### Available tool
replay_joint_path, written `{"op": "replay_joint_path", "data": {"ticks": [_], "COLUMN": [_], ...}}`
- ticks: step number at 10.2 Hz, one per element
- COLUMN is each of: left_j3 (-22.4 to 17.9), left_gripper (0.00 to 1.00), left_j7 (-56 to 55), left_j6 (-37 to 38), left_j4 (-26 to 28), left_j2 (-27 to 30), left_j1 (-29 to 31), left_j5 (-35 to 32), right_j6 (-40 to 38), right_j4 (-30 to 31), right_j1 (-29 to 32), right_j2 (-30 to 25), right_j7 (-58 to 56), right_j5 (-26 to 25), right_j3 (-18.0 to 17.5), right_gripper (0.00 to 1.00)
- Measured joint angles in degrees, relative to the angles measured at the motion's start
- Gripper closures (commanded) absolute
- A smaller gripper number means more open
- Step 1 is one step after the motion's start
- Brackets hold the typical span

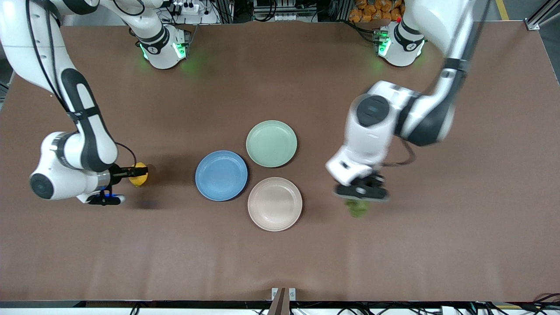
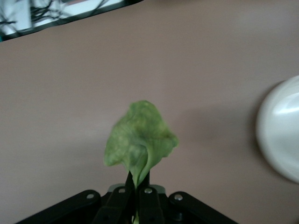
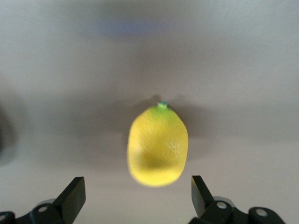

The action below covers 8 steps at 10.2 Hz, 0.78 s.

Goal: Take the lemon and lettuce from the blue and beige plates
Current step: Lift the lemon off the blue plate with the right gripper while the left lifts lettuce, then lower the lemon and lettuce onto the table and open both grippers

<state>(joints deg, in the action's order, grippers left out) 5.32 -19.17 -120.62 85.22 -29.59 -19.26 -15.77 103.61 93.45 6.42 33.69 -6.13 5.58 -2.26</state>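
Observation:
The yellow lemon (image 1: 140,178) (image 3: 158,145) is off the plates, toward the right arm's end of the table from the blue plate (image 1: 221,175). My right gripper (image 1: 136,170) (image 3: 136,191) is open around it, with both fingers apart from its skin. My left gripper (image 1: 359,197) (image 2: 138,179) is shut on the stem of the crinkled green lettuce (image 1: 358,210) (image 2: 140,140). It holds the leaf over bare table, toward the left arm's end from the beige plate (image 1: 274,204) (image 2: 280,135). Nothing lies on the blue or the beige plate.
A pale mint-green plate (image 1: 271,143) with nothing on it sits farther from the front camera than the other two plates but does not touch them. Brown table surface (image 1: 437,245) spreads on all sides of the plates.

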Motion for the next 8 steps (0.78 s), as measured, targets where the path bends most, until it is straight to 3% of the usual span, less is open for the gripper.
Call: {"op": "replay_joint_path", "data": {"ticks": [1, 2, 3, 4, 6, 7, 8], "left_j3": [0.01, 0.06, 0.13, 0.25, 0.69, 1.05, 1.22], "left_gripper": [0.97, 0.72, 0.55, 0.52, 0.45, 0.26, 0.00], "left_j7": [5.36, 9.88, 13.06, 14.42, 14.58, 14.39, 14.36], "left_j6": [-0.02, -0.44, -1.68, -3.53, -5.87, -5.90, -5.74], "left_j4": [1.60, 2.68, 3.02, 3.04, 2.89, 2.31, 1.75], "left_j2": [-0.81, -2.65, -5.20, -7.72, -10.08, -9.87, -9.40], "left_j1": [4.78, 9.17, 12.88, 15.15, 15.65, 15.09, 14.61], "left_j5": [1.09, 1.88, 2.15, 2.19, 2.22, 2.24, 2.24], "right_j6": [-4.78, -11.12, -17.30, -20.60, -22.53, -23.19, -23.34], "right_j4": [-4.45, -9.96, -15.67, -19.71, -22.22, -22.31, -22.31], "right_j1": [-0.04, -0.08, -0.12, -0.10, -0.21, -0.68, -1.31], "right_j2": [-1.82, -3.59, -5.20, -6.89, -11.07, -13.03, -14.58], "right_j7": [0.00, 0.00, 0.00, -0.04, -0.07, -0.06, 0.07], "right_j5": [-0.12, -0.20, -0.22, -0.23, -1.53, -3.09, -4.54], "right_j3": [0.21, 1.09, 2.70, 4.04, 4.86, 4.85, 4.85], "right_gripper": [0.00, 0.00, 0.00, 0.00, 0.00, 0.00, 0.00]}}
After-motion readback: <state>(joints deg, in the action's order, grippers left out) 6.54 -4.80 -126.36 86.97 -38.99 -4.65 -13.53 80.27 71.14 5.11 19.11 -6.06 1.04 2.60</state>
